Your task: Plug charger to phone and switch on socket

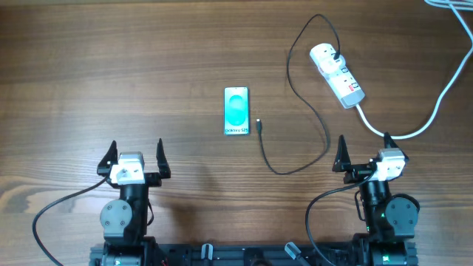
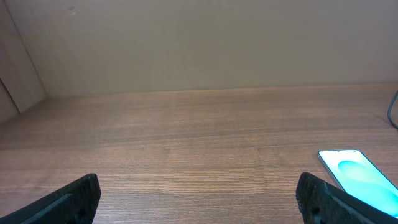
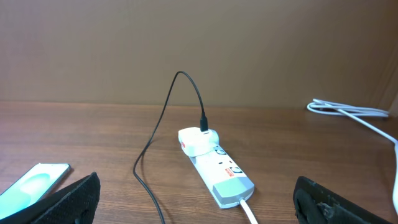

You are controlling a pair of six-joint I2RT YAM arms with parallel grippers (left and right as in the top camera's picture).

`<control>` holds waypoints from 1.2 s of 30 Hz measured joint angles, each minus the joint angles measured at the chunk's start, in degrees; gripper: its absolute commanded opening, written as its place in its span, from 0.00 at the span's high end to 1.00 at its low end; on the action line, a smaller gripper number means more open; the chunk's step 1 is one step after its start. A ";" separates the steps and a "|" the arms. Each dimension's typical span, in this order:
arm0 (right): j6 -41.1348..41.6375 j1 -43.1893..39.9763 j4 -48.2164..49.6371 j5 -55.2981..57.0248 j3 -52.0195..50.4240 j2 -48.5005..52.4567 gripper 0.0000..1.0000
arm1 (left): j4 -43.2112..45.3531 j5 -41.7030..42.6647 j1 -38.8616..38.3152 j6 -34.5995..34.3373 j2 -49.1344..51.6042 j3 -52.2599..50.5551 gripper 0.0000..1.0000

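Observation:
The phone [image 1: 236, 111] lies flat mid-table, teal screen up, its white label strip toward me; it also shows in the left wrist view [image 2: 360, 177] and the right wrist view [image 3: 31, 184]. The charger cable [image 1: 295, 89] runs from a white adapter on the socket [image 1: 337, 74], loops forward, and its plug tip [image 1: 259, 123] lies just right of the phone. The socket shows in the right wrist view [image 3: 217, 168] with the cable [image 3: 152, 155]. My left gripper [image 1: 134, 154] is open and empty, front left. My right gripper [image 1: 363, 151] is open and empty, just short of the socket.
A thick white lead [image 1: 414, 129] runs from the socket's near end and curves to the back right corner, passing close by my right gripper. It also shows at the right in the right wrist view [image 3: 348, 111]. A wall stands behind the table.

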 measured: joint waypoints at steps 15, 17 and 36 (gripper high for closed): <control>-0.02 0.00 0.00 0.00 0.00 0.02 0.00 | 34.58 25.24 0.00 -12.55 -0.07 0.11 0.00; -0.02 0.00 0.00 0.00 0.00 0.02 0.00 | 34.10 23.54 0.00 -17.38 -0.07 1.14 0.00; -0.02 0.00 -0.02 0.02 -0.07 0.02 0.00 | -11.23 45.16 0.00 -32.52 47.08 57.00 0.01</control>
